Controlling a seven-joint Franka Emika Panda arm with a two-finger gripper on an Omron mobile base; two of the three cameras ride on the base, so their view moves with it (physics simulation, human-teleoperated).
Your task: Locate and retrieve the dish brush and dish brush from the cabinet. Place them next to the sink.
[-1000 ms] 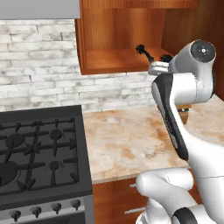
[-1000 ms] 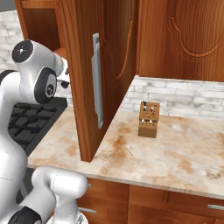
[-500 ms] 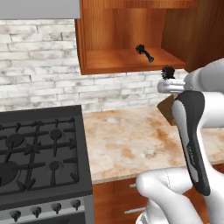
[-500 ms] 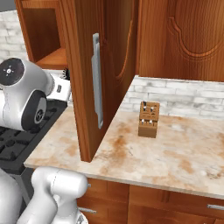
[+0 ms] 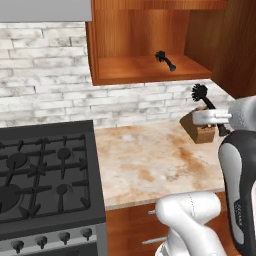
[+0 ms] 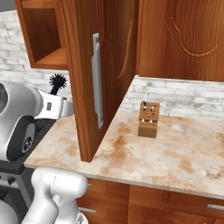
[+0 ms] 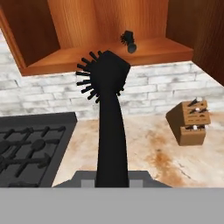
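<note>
though lower than before, jaws [image 7: 112, 181] tight on one dish brush [image 7: 107, 94], outside cabinet [image 5: 150, 70]

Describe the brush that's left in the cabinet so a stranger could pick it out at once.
Look up at the open reddish-brown wall cabinet above the stone counter, right of the stove. On its wooden shelf lies a small all-black brush with a round bristly head and thin handle. Its twin, the other brush, is out in the air over the counter, held by the robot.
</note>
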